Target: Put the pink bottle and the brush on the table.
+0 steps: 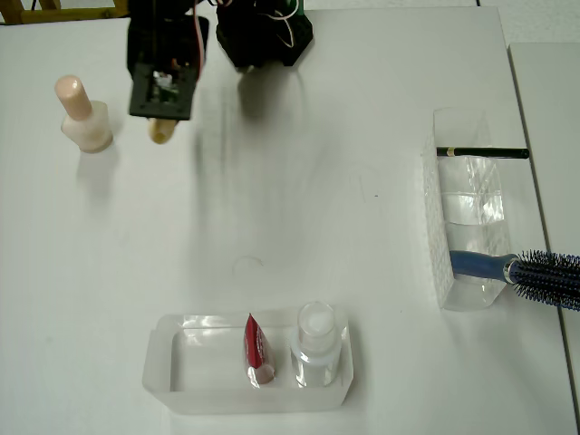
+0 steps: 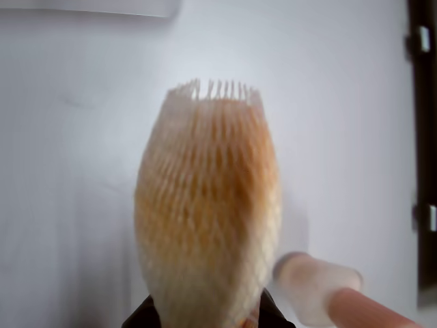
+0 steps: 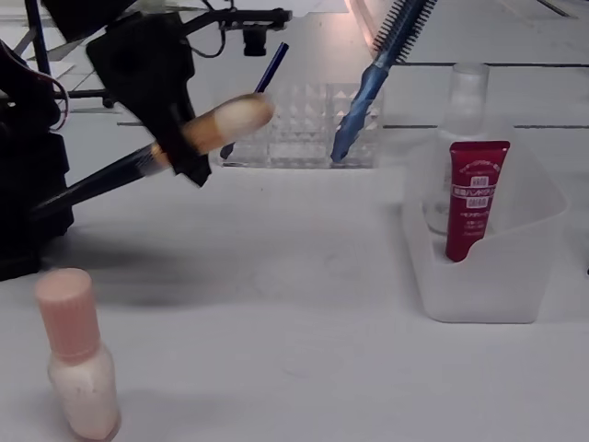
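While the pincer (image 3: 170,152) is clamped on the brush (image 3: 198,129), that brush hangs clear above the desk (image 3: 304,276), near the pink bottle (image 3: 78,368) and on the side of it toward the clear organiser (image 1: 467,213).

Orientation: in the fixed view the long axis runs low-left to high-right, black handle trailing down behind the pincer, netted bristle tip leading and raised. In the wrist view the bristles point away from the camera, with the bottle just beside and below them.

Risk, as judged: the bottle stands upright on a narrow base (already on the desk, so its part appears done). A descent that drifts toward it could let handle or arm tip it over. Released from this height and tilt, the brush may bounce or roll, being round in section. The grip sits near the ferrule, so the long handle could pivot on release.

Remaining containers stand well apart from the bottle.
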Controlling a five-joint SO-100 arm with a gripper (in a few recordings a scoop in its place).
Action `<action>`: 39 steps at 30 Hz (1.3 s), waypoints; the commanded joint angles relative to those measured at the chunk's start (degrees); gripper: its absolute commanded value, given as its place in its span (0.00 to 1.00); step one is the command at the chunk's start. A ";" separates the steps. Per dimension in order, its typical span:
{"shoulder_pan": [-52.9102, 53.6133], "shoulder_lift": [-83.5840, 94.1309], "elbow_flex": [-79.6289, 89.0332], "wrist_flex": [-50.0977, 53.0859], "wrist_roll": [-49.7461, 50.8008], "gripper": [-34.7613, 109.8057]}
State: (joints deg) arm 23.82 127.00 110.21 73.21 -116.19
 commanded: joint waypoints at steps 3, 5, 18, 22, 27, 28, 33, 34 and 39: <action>5.80 1.14 4.39 -5.01 -4.48 0.24; 7.73 -0.09 5.89 -8.00 -5.62 0.24; 12.13 -10.72 13.45 -31.20 -7.03 0.24; 12.13 -10.20 18.98 -37.00 -6.42 0.24; 12.13 -9.58 23.29 -40.17 -5.01 0.24; 12.13 -9.49 24.26 -40.96 -4.92 0.24; 12.22 -9.40 27.95 -44.38 -4.04 0.24; 12.22 -9.32 28.56 -45.26 -4.04 0.24; 12.22 -9.84 30.76 -47.99 -3.96 0.24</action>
State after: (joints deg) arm 35.77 115.58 140.36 26.28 -120.23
